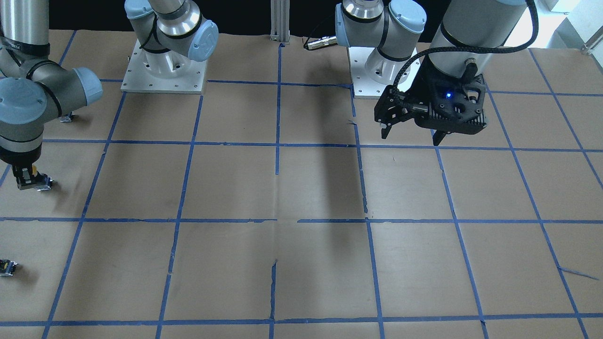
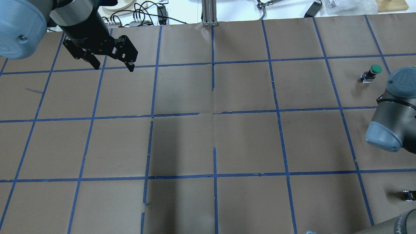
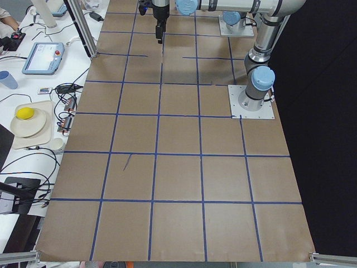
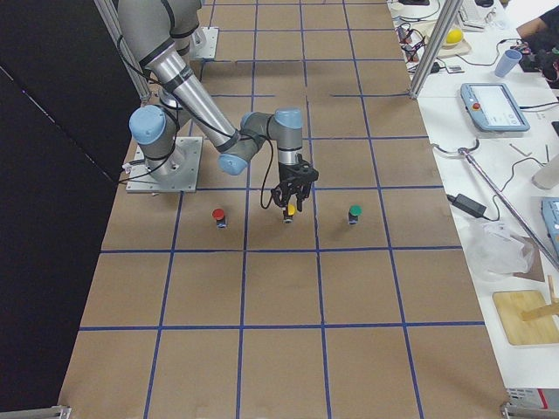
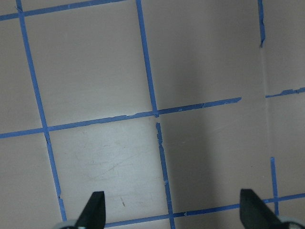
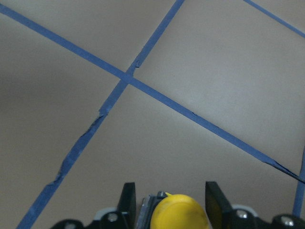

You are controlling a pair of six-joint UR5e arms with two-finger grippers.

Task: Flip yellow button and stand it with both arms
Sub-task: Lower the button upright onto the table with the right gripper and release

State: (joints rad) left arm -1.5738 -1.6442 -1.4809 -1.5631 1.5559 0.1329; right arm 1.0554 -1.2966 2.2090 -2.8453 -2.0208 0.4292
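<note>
The yellow button (image 6: 181, 212) sits between my right gripper's fingers (image 6: 126, 200), which are partly open, cap toward the wrist camera. In the front view it stands on the table under the right gripper (image 1: 29, 181) at the far left, with the button's grey base (image 1: 41, 183) sticking out. In the right side view the button (image 4: 286, 217) is under the gripper (image 4: 290, 202). The overhead view hides both behind the right arm. My left gripper (image 1: 412, 135) is open and empty, hovering far away; it also shows in the overhead view (image 2: 113, 67) and the left wrist view (image 5: 172, 212).
A green-capped button (image 2: 372, 73) lies beyond the right arm (image 4: 354, 214). A red-capped button (image 4: 218, 215) stands on the side nearer the base. A tiny dark part with a yellow spot (image 2: 409, 195) lies near the table's right edge. Brown paper with blue tape grid (image 1: 278, 221) covers the table.
</note>
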